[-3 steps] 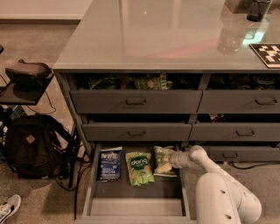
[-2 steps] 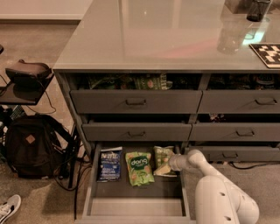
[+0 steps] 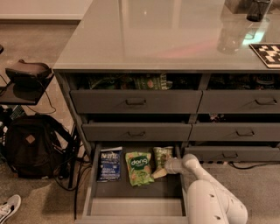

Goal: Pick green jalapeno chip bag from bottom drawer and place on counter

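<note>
While the bottom drawer [image 3: 135, 194] stands pulled out at the foot of the cabinet, three bags lie in a row on its floor near the back. Left to right: dark blue bag [image 3: 109, 164], bright green "dang" bag [image 3: 139, 167], green jalapeno chip bag [image 3: 162, 156]. The jalapeno bag is furthest right, close to the drawer's right wall, just beside the dang bag, lying flat.

White arm [image 3: 210, 197] enters from the lower right and reaches left over the drawer's right wall. Claw [image 3: 159, 172] sits low in the drawer at the jalapeno bag's lower edge, touching or nearly touching it. Cannot tell whether the claw is released or clenched, or whether it has the bag.

Worktop [image 3: 144, 39] is a glossy grey slab above the drawers. On its far right: a clear bottle [image 3: 229, 37], a dark cup [image 3: 258, 9], a black-and-white marker tile [image 3: 267, 54]. Two upper drawer rows are slightly ajar, with packets visible in the top-left one [image 3: 131, 82].

On the floor left of the cabinet: black backpack [image 3: 33, 146], cables, white shoe [image 3: 8, 208].
</note>
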`<action>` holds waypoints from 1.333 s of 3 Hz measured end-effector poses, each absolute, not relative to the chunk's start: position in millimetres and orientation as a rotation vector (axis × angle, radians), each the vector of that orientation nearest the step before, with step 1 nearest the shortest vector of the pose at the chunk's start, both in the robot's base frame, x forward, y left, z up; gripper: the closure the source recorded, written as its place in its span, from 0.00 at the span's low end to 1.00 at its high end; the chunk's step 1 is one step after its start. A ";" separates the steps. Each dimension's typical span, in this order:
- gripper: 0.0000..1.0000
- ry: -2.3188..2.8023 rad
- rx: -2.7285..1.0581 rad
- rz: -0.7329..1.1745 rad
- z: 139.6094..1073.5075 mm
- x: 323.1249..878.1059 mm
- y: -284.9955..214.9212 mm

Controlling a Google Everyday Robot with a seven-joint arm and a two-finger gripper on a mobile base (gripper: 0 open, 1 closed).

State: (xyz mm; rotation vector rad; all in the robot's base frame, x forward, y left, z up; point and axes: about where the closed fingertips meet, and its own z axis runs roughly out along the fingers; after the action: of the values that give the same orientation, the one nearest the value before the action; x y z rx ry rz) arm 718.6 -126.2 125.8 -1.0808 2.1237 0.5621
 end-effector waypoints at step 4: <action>0.88 2.124 -1.081 0.562 134.1 718.6 -126.2</action>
State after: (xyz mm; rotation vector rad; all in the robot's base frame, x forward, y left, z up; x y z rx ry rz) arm 718.6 -126.2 134.1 -1.0808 2.1237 0.5623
